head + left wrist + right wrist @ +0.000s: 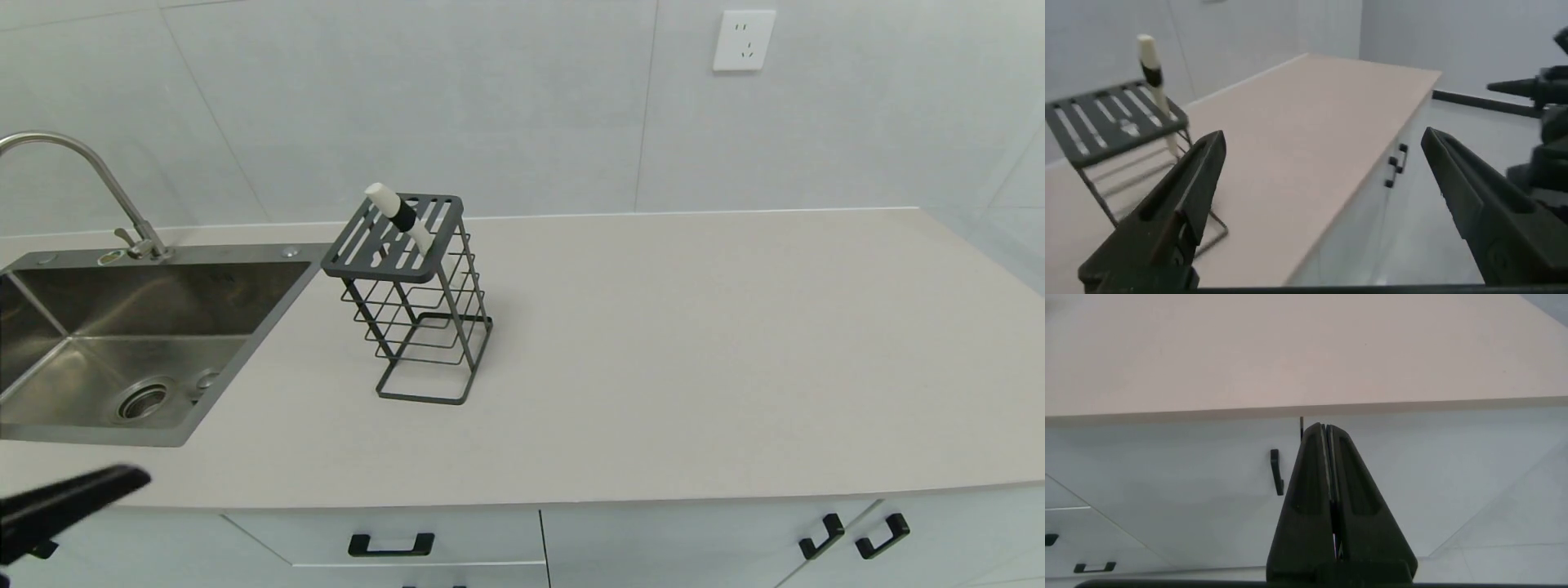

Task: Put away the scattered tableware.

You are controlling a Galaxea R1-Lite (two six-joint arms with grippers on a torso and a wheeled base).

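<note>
A dark wire cutlery rack (416, 327) with a slotted top stands on the counter beside the sink. A utensil with a white handle and a black band (400, 214) sticks up at a slant out of one slot. In the left wrist view the rack (1102, 122) and the handle (1150, 65) lie a short way beyond my left gripper (1321, 137), which is open wide and holds nothing. One of its fingers (90, 488) shows at the counter's front edge, near the sink. My right gripper (1325, 429) is shut on nothing, below the counter's edge in front of the cabinet doors.
A steel sink (163, 294) with a curved faucet (82, 163) takes up the left end. The beige counter (694, 343) stretches bare to the right. A socket (744, 39) is on the wall. Black drawer handles (391, 545) line the cabinet front.
</note>
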